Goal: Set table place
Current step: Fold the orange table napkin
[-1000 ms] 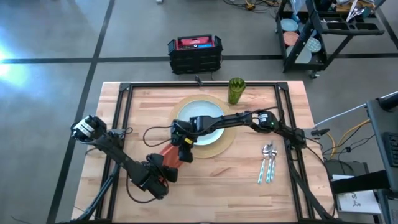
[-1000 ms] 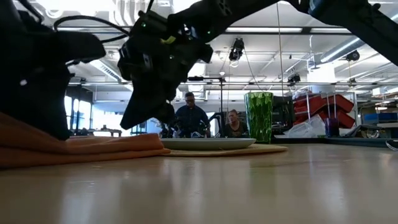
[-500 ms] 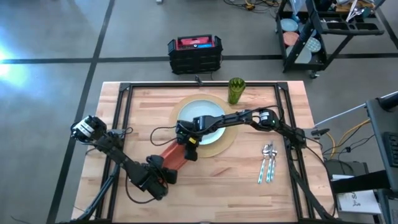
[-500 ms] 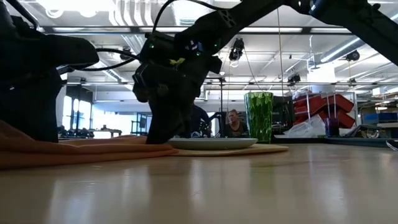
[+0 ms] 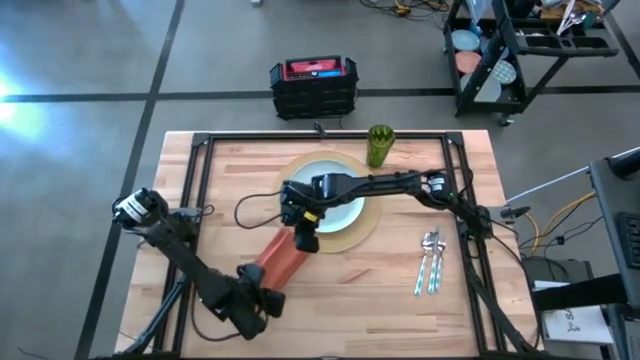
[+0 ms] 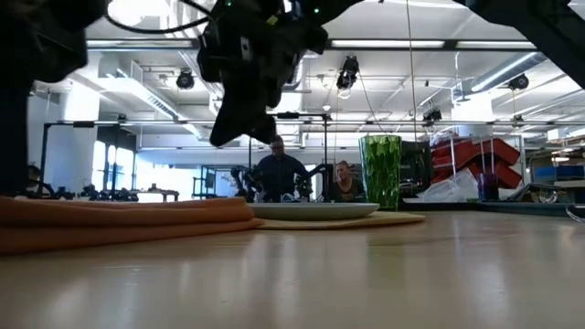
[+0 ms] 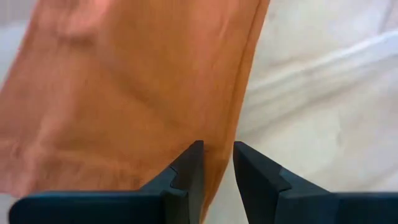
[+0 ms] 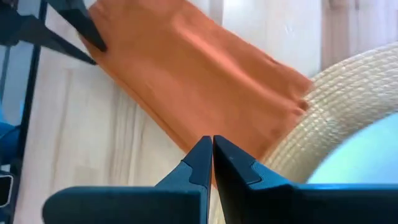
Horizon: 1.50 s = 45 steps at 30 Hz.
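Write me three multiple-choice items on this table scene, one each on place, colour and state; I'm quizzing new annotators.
1. Where does the green cup stand?
A. on the plate
B. beyond the placemat, near the table's far edge
C. beside the cutlery

2. What colour is the napkin?
A. orange
B. blue
C. white

3. How is the right pincer?
A. wide open
B. shut, empty, above the napkin
C. holding a fork

Answers: 1 B, the high view shows it past the mat; 2 A, every view shows orange cloth; 3 B, the right wrist view shows fingertips together with nothing between.
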### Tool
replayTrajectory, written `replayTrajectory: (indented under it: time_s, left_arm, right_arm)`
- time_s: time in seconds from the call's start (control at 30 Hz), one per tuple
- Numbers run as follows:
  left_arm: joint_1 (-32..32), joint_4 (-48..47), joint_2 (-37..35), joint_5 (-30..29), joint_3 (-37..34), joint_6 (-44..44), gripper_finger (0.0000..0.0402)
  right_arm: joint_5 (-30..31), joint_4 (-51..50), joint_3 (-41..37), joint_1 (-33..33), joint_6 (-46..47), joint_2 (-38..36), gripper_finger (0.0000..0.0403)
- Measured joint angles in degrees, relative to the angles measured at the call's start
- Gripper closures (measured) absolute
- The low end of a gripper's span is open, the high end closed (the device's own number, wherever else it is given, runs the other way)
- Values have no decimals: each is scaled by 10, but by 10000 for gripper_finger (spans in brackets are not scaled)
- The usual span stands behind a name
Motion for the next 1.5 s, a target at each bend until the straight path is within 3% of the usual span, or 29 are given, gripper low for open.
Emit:
replayTrajectory:
  time_s: [0.3, 0.43, 0.63, 0.8, 0.9, 1.0, 1.13, 1.33, 1.5]
  left_arm:
    - [-33, 20, 1, -2, 2, -44, 327]
    - [-14, 23, 1, -47, 10, -29, 327]
    - [33, 13, 1, -88, 70, 148, 327]
    - [83, -90, 0, -80, 98, 228, 327]
    - [123, -113, -3, -42, 98, 317, 327]
    - [169, -101, -11, 53, 86, 463, 327]
    - [225, -103, -21, 128, 79, 572, 327]
    - [286, -98, -45, 143, 83, 631, 331]
    - [300, -75, -41, 172, 59, 674, 361]
  right_arm:
    - [86, -112, 2, 2, -33, -8, 403]
    - [85, -110, 2, 2, -33, -22, 403]
    - [90, -175, 6, 3, -24, -62, 403]
    - [162, -287, 4, 12, -25, -108, 403]
    - [185, -305, -8, 25, -20, -153, 403]
    - [185, -304, -29, 41, -4, -209, 403]
    - [190, -293, -72, 54, 31, -284, 403]
    - [245, -265, -189, 75, 134, -411, 403]
    - [279, -242, -291, 102, 232, -508, 403]
